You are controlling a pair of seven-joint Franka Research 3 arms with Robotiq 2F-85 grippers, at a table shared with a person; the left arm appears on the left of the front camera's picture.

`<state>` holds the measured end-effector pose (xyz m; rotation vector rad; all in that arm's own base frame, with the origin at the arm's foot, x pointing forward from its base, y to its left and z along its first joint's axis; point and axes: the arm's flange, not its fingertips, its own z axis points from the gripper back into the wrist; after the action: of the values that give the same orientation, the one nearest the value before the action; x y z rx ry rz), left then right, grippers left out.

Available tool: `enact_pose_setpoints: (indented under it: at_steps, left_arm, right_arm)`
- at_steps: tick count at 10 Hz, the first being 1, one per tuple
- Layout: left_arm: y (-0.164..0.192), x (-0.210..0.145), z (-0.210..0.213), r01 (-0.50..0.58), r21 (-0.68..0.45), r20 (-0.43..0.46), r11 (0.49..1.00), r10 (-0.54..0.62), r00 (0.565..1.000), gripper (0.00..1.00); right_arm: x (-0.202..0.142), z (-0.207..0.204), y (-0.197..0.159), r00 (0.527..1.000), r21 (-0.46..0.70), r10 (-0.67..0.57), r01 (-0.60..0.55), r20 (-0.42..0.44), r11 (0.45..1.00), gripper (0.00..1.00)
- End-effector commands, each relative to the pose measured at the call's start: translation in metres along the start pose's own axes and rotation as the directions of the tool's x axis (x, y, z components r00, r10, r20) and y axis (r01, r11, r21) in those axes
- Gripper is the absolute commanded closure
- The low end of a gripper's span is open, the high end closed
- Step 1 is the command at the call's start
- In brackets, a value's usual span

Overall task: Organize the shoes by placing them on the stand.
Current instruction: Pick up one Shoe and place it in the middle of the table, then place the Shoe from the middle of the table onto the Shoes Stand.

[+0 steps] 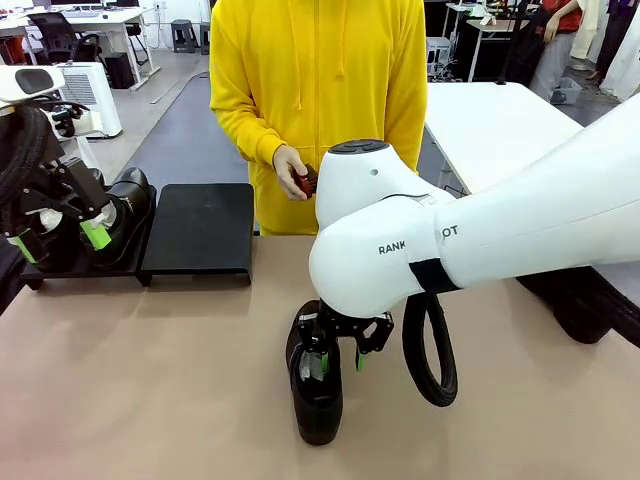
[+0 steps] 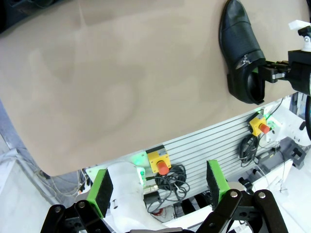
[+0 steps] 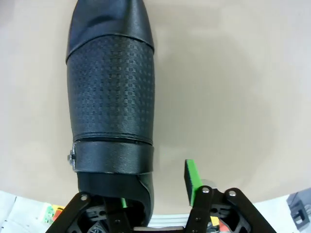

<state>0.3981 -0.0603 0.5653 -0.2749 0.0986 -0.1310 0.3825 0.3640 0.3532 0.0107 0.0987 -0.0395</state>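
Jaws apart, the right gripper [image 1: 340, 362] is straddling the heel of the shoe [image 1: 318, 410] — toe pointing toward the person [image 1: 318, 80], the stand [image 1: 195, 228] lying well off to the left.

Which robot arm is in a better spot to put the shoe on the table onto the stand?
The right. The right gripper sits at the heel of that shoe, jaws open astride its rim. The left gripper hangs by the stand, far from it, jaws open.
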Motion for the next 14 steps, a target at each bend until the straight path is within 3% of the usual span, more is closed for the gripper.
enact_pose_setpoints:
  at_steps: [1, 2, 13, 14]
  left_arm:
    - [0.003, -0.003, -0.002, 0.012, -0.003, 0.001, 1.0, -0.012, 1.0, 0.0]
    - [0.003, -0.003, -0.002, 0.012, -0.003, 0.001, 1.0, -0.012, 1.0, 0.0]
    - [0.003, -0.003, -0.002, 0.012, -0.003, 0.001, 1.0, -0.012, 1.0, 0.0]
    - [0.003, -0.003, -0.002, 0.012, -0.003, 0.001, 1.0, -0.012, 1.0, 0.0]
  right_arm:
    - [-0.012, 0.013, -0.013, 0.998, -0.002, 0.054, -0.054, -0.021, 0.999, 0.0]
    - [0.0, 0.0, 0.0, 1.0, 0.0, 0.0, 0.0, 0.0, 1.0, 0.0]
    - [-0.001, -0.001, -0.003, 1.0, -0.01, 0.012, -0.012, -0.012, 1.0, 0.0]
    - [-0.019, 0.024, -0.018, 0.993, -0.071, 0.083, -0.077, 0.08, 0.994, 0.0]
